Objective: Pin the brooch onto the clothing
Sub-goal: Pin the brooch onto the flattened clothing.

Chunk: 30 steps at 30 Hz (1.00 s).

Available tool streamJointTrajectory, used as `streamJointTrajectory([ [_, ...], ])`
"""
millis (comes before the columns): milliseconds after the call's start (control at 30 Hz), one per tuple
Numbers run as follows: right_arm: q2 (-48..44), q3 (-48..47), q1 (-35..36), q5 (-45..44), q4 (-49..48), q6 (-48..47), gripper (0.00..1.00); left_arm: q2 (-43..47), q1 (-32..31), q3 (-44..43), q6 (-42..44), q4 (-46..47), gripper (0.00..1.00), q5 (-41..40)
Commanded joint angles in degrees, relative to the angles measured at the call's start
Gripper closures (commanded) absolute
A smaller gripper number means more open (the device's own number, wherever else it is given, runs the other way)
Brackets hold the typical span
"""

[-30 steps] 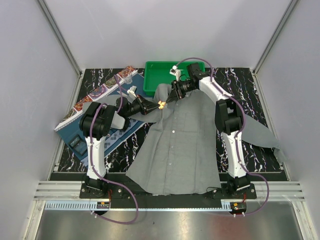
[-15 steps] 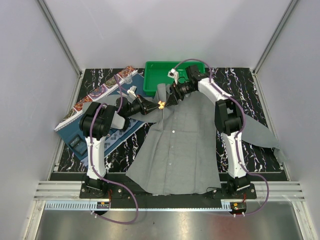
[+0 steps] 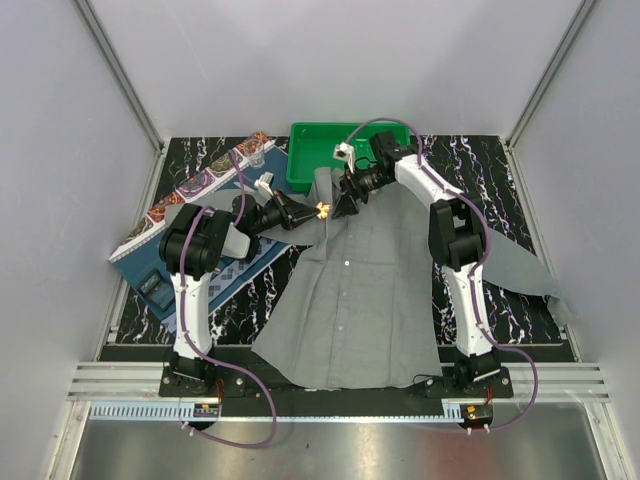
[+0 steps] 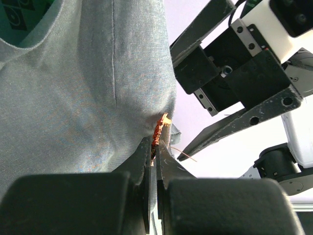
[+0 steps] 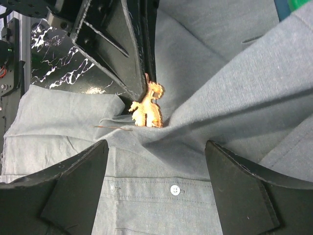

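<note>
Dark table (image 3: 500,160) with white streaks, pale walls on three sides. Over its middle, a big grey shirt (image 3: 370,290). Lies front side up, collar at the far end, one sleeve out to the right, hem close to the arm bases. On the left, partly under the shirt, a blue patterned mat (image 3: 255,262) with a bright coloured strip along its far side. At the far end, just past the collar, a green tray (image 3: 310,150), its near right part hidden by the right arm reaching across it.

Both arms stretched to one spot at the far left of the shirt, near the collar. Right gripper (image 3: 338,205) on the right of that spot, fingers spread wide, nothing held, only shirt cloth below. Left gripper (image 3: 316,210) on the left of it, close to the other one, fingers (image 4: 145,156) pressed together and pinching the brooch (image 5: 146,105) right against a raised fold of the shirt.

Brooch small, red-orange and shiny, at the edge of that fold, between the two grippers. Partly hidden by the black fingers of the left gripper. Cannot tell if pinned through the cloth. A little nearer, small pale buttons (image 5: 174,189) in a row on the shirt front.
</note>
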<state>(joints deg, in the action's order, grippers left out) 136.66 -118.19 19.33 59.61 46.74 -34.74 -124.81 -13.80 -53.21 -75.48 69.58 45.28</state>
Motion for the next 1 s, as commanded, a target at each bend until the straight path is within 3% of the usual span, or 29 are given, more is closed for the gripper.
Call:
streamJointTrajectory([
  [0,-2.3,-3.5,1.6,0.9,0.5,-1.9,0.14,-0.3,0.0,-0.9,-0.6,25.9,1.00,0.9],
  [400,-1.4,-4.4,2.4,1.1,1.1,-1.7,0.18,-0.1,-0.2,-0.8,-0.5,25.9,1.00,1.0],
  [567,-0.4,-5.9,2.4,1.4,1.1,-0.9,0.37,0.1,-0.3,-0.8,-0.3,25.9,1.00,1.3],
  [667,0.1,-7.0,2.4,1.3,1.2,-0.8,0.41,0.3,-0.3,-0.8,-0.3,25.9,1.00,1.4],
  [833,0.4,-7.1,2.5,1.3,1.5,-0.7,0.43,0.3,-0.3,-0.8,-0.3,25.9,1.00,1.3],
  [967,-0.6,-5.8,2.4,1.3,3.1,-3.5,0.33,0.4,-0.3,-0.7,-0.3,25.9,1.00,1.2],
])
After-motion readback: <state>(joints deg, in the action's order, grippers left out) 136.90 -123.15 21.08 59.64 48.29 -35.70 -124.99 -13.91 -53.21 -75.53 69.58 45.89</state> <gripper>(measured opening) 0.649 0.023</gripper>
